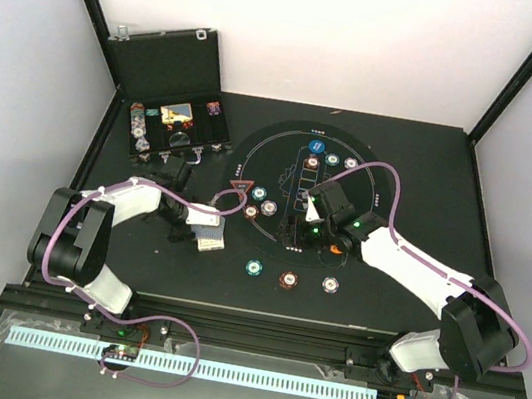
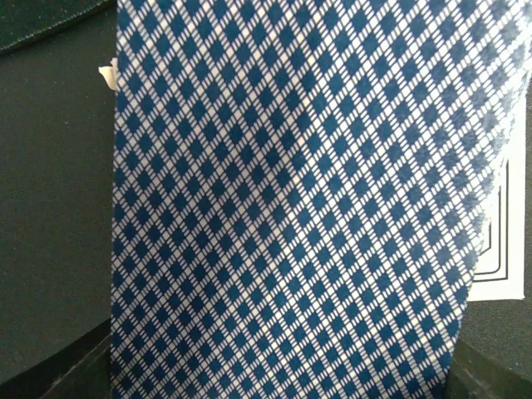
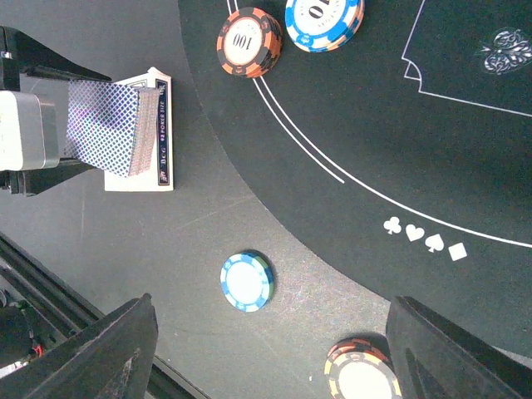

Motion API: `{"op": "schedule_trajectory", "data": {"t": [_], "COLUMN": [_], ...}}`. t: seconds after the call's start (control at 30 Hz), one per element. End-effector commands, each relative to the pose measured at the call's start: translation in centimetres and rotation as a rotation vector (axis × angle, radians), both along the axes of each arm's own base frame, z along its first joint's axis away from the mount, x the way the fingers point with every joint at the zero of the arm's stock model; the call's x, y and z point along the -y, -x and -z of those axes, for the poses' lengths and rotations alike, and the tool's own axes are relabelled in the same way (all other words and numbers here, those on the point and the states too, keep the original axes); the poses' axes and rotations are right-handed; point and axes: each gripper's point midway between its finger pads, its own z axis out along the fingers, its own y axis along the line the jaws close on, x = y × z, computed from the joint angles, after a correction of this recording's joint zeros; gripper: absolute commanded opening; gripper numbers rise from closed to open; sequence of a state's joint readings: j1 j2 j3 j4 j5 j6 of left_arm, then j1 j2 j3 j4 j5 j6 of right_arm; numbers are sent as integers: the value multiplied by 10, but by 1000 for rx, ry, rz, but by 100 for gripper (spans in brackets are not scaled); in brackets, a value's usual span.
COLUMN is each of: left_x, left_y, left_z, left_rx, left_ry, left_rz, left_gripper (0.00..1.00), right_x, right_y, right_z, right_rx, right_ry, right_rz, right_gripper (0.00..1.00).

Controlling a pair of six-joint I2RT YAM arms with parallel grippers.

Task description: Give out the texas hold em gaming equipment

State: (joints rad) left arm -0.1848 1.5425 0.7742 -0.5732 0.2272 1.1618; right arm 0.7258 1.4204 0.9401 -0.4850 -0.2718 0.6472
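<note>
**Left hand.** The left hand (image 3: 90,125) is clamped on a stack of cards (image 3: 112,125); one black finger (image 3: 50,71) lies on each side of the stack. The stack sits low over the desk (image 3: 208,208), left of the mat (image 3: 399,141), above a white piece (image 3: 160,133) that lies flat. That piece is the card box.

**Right hand.** The right hand (image 3: 273,332) has its fingers (image 3: 83,353) wide apart. It holds and touches nothing.

**View differences.**
- Left wrist view: the blue diamond card back fills almost the whole picture, and only a corner of the white piece shows at the right. The grip itself is not visible there.
- Right wrist view: shows the grip from the side. It also shows a blue chip (image 3: 247,281) on bare desk, and on the mat an orange chip (image 3: 249,41) marked 100.
- Top view: the only one showing both arms, the open case (image 1: 161,61) at the far left and the red triangle (image 1: 240,193) at the mat's left edge.
</note>
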Motion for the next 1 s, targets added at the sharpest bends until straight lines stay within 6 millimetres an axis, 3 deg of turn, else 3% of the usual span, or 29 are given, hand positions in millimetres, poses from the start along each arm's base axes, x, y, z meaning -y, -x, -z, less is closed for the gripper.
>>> {"op": "schedule_trajectory", "data": {"t": [0.0,0.2,0.4,0.6,0.73,0.97], "left_x": [-12,-12,-16,-21,-14,23], "left_y": [4,2,-1,0,5,17], "left_z": [10,3,-9,-26,-45,-104], "left_rx": [-2,22,46,38,27,-8], "left_ry": [-75,-69,-64,-44,10,232], "left_rz": [8,-3,-25,-49,-55,-41], "left_gripper": [56,44,20,2,1,2], "right_x": [-7,-10,-13,-18,-25,-59], "right_y": [2,3,3,3,3,6], "right_z": [-1,-2,-2,-6,-12,-42], "right_rx": [-5,-9,-12,-12,-17,-43], "right_ry": [-26,-42,-61,-88,-135,-379], "right_rz": [-10,-14,-17,-23,-35,-81], "right_gripper": [78,78,78,78,77,77]}}
